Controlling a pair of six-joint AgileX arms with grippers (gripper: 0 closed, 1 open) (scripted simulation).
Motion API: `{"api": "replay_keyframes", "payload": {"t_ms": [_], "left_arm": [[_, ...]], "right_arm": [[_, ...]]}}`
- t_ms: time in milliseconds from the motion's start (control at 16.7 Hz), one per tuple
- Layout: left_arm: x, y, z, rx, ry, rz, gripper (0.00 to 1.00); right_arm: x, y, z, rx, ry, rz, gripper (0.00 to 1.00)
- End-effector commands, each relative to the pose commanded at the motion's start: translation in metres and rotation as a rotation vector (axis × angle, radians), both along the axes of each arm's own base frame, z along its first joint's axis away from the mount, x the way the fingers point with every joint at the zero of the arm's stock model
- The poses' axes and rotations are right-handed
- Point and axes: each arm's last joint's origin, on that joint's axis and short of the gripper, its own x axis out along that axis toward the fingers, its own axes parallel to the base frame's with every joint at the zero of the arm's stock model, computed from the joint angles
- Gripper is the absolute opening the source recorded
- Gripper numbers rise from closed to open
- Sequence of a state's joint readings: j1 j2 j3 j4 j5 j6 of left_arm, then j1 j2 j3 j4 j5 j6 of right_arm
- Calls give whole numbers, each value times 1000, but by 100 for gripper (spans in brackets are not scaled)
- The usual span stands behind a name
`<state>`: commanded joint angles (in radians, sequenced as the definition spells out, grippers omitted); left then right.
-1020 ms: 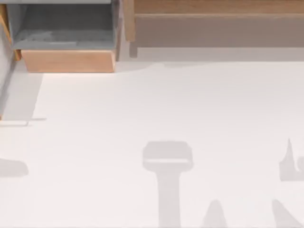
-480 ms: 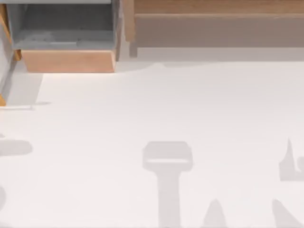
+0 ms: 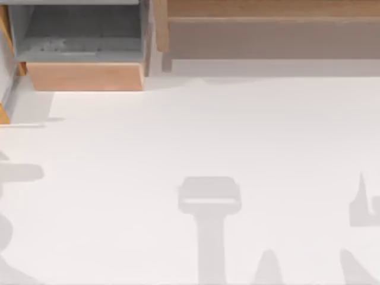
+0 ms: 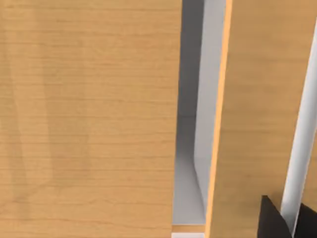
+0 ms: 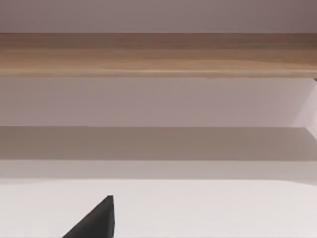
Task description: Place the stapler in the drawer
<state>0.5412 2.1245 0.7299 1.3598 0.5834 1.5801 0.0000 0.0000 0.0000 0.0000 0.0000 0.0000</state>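
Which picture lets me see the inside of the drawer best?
The top view. It looks down into the drawer, so you see its grey floor and walls and the tan front panel. The left wrist view is pressed up close to tan wooden panels with a narrow grey gap between them. The right wrist view faces the long wooden ledge instead.

The drawer (image 3: 83,76) stands open at the table's far left.

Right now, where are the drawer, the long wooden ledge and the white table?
drawer (image 3: 83,76), top view, on its tan front panel.
long wooden ledge (image 3: 267,9), top view, on its top surface.
table (image 3: 237,130), top view, on a bare white patch.
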Motion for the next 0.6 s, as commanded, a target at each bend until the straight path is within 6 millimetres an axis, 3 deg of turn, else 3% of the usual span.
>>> {"api": "replay_keyframes", "payload": {"t_ms": [600], "left_arm": [[62, -1, 0, 0, 0, 1, 0]], "right_arm": [[0, 0, 0, 0, 0, 0, 100]]}}
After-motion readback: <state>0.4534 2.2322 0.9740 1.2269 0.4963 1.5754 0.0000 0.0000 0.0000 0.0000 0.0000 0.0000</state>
